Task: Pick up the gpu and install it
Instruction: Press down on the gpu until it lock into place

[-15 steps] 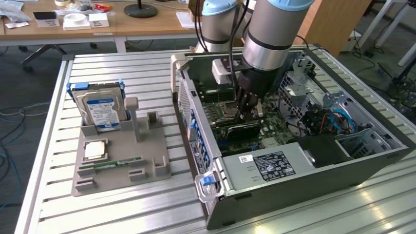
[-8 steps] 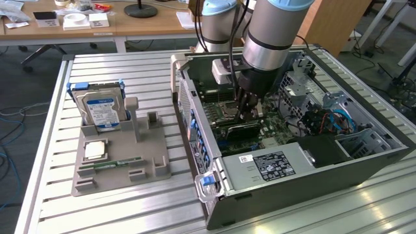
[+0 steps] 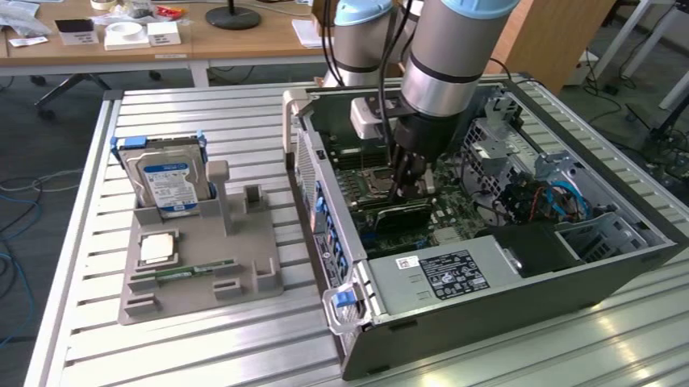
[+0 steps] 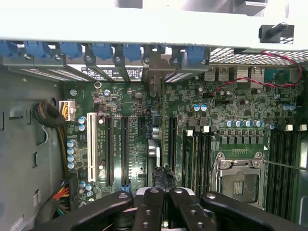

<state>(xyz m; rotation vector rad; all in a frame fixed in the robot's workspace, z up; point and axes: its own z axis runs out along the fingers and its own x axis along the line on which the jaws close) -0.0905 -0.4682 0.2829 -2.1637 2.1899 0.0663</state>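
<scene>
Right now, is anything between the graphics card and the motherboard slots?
Nothing visible. The claw is shut on nothing, the card standing edge-down at the motherboard; the spot directly beneath is hidden by the card.

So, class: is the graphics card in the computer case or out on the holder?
In: the graphics card stands upright inside the computer case.

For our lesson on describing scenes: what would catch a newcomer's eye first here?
The grey robot arm plunges into the open black computer case, its gripper shut over a dark flat gpu card at the green motherboard. On the exterior view's left, a silver blue-labelled hard drive stands upright in a grey holder tray.
</scene>
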